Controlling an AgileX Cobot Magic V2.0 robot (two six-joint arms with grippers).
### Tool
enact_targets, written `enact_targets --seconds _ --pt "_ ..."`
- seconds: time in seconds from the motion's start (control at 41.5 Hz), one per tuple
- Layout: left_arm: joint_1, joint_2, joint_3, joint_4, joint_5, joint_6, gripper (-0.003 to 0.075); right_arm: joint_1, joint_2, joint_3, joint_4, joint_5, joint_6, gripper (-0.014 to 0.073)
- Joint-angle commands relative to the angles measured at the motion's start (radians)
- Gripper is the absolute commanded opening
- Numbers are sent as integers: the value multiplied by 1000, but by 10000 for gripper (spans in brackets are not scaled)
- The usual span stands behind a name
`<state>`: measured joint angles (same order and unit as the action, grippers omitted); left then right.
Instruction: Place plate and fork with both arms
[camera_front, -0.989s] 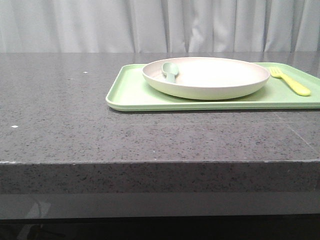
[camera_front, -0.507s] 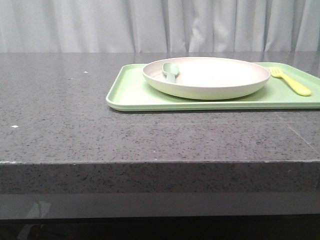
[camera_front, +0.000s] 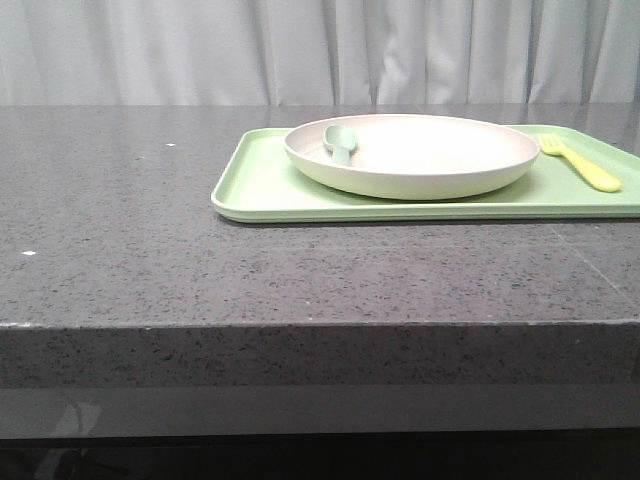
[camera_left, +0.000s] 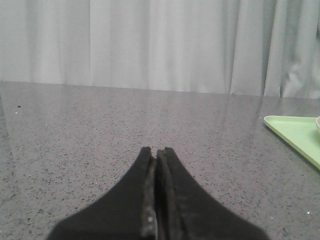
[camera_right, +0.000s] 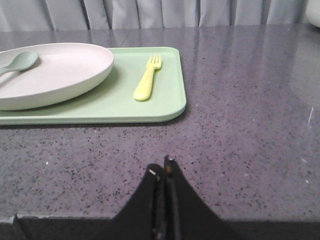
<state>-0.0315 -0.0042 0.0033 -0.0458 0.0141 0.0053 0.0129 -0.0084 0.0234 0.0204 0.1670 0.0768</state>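
The right gripper (camera_right: 164, 167), two black fingers pressed together with nothing between them, sits low over the near edge of the dark speckled stone table (camera_front: 150, 250). Ahead of it and somewhat to its left lies the flat rectangular light-green tray (camera_right: 150, 107), and on the tray's right part the small pale-yellow plastic fork (camera_right: 147, 79) lies flat, its long axis running away from the gripper, tines at the far end and handle toward the gripper. Just left of the fork, apparently not touching it, the large round off-white plate (camera_right: 60, 70) rests on the tray, with a small grey-green spoon (camera_right: 17, 62) lying in its left part. The left gripper (camera_left: 156, 155) is likewise closed and empty, over bare table, the tray's corner well off to its right.
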Motion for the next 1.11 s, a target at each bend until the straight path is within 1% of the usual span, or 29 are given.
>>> enact_targets --seconds 0.0,0.169,1.086 --pt "2 -23 7 -8 -82 1 -20 -8 -19 -3 12 -144 -6 -67" --pt "2 -23 7 -8 -82 1 -20 -4 -19 -1 12 -195 -6 -67" --pt "2 -23 7 -8 -82 1 -20 3 -19 -1 12 -195 -6 -67"
